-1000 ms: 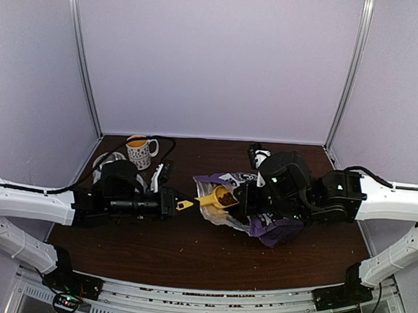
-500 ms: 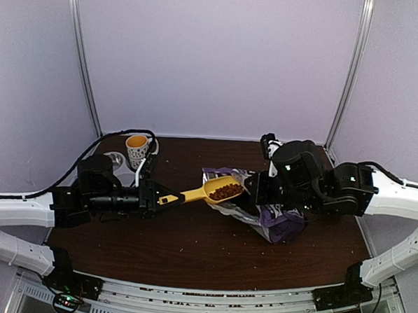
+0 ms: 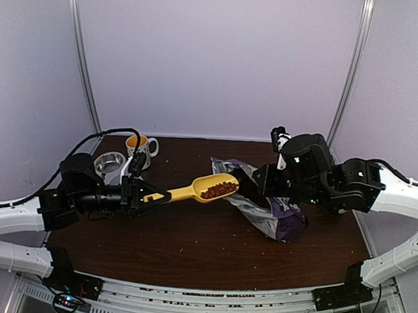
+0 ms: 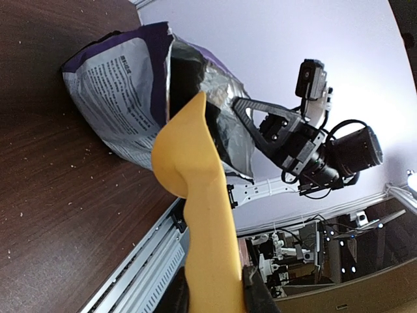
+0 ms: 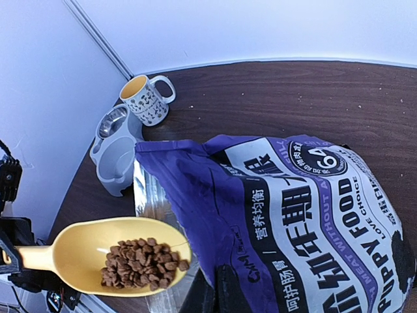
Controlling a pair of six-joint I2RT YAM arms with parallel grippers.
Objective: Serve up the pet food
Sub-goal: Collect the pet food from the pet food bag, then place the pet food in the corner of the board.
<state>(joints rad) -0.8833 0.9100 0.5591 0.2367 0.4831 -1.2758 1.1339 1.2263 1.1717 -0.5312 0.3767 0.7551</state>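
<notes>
**Left end effector.** My left gripper (image 3: 145, 195) is closed on the handle of the yellow scoop (image 3: 193, 191). Its fingers (image 4: 255, 297) press against the sides of the handle (only their tips show, at the lower edge of the left wrist view). The scoop is held clear above the table (image 3: 190, 247), roughly level, with its bowl end pointing toward my right arm.

**Load.** The pet food (image 3: 218, 190) is a heap of small brown pellets in the front half of the scoop's bowl. In the right wrist view the heap sits low in the bowl, with a few pellets near the lip.

**Right end effector.** My right gripper (image 3: 255, 189) is closed on the bag (image 3: 271, 210), pinching its edge beside the mouth. In the right wrist view the fingers are mostly hidden by the purple-and-white panel. The bag's base rests on the table and its body leans toward the scoop. Its foil-lined mouth is open and faces the scoop. The scoop's tip is just beside the mouth, and I cannot tell whether they touch.

**Surroundings.** A grey double bowl (image 3: 110, 164) stands at the far left of the table. A patterned mug (image 3: 141, 147) stands just beside it. Both are well apart from the loaded end of the scoop.
</notes>
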